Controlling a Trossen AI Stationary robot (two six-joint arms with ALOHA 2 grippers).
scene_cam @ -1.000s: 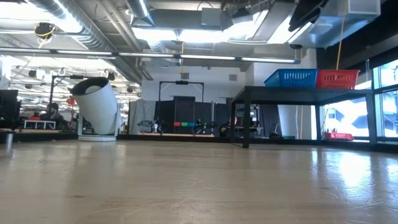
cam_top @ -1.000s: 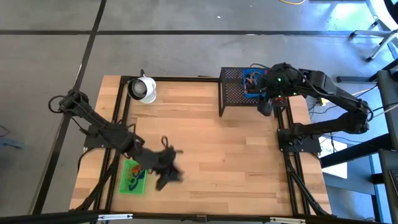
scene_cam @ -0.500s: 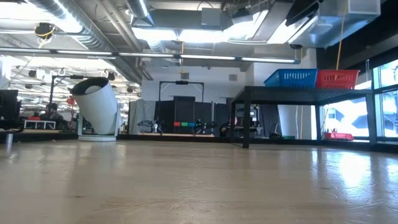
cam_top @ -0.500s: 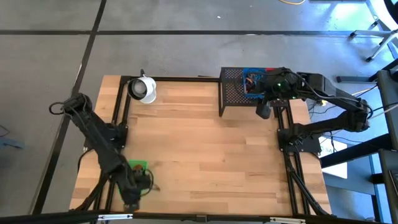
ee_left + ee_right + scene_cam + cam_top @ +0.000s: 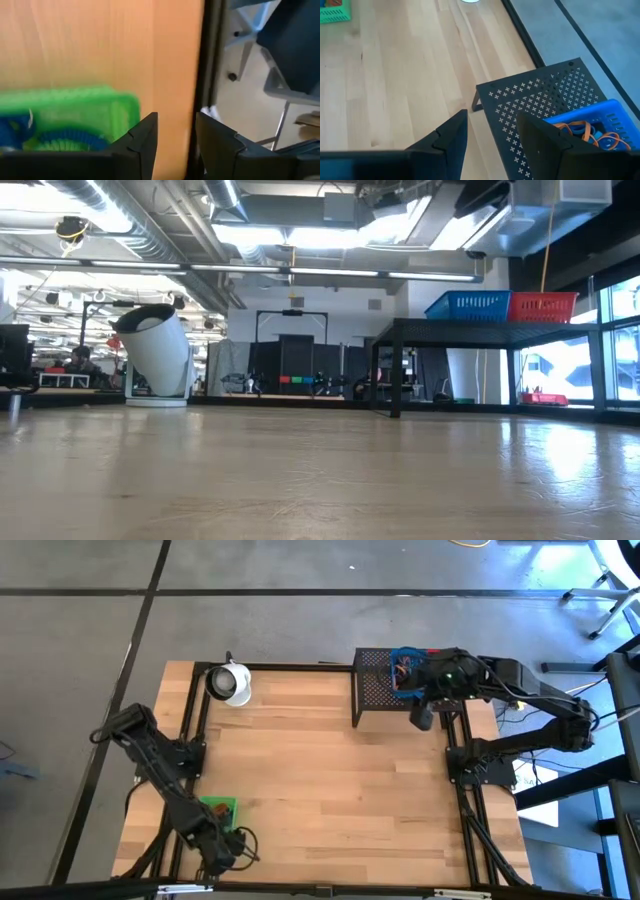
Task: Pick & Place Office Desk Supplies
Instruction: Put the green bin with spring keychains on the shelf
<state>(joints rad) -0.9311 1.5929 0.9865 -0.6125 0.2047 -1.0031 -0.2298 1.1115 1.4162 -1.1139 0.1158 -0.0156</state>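
Observation:
A green tray (image 5: 220,806) holding blue band loops (image 5: 60,137) lies on the wooden table near its near left corner. My left gripper (image 5: 228,852) hangs just nearside of it, pointing steeply down. In the left wrist view its fingers (image 5: 175,145) stand open over bare wood beside the tray's corner (image 5: 127,107). On a black mesh rack (image 5: 385,690) at the far right stand a blue tray (image 5: 590,125) with orange and blue loops and a red tray (image 5: 545,305). My right gripper (image 5: 424,718) hovers open (image 5: 495,140) above the rack's near right edge.
A white round cup-like object (image 5: 230,683) lies tilted at the table's far left. The table's black frame edge (image 5: 207,75) runs close beside my left gripper, with floor beyond it. Bare wood (image 5: 340,790) spans the table's middle.
My left gripper has swung from above the table beside the green tray toward the near left corner, sinking and tipping to point steeply down. The green tray stays where it was, partly covered by the arm. My right arm has kept still.

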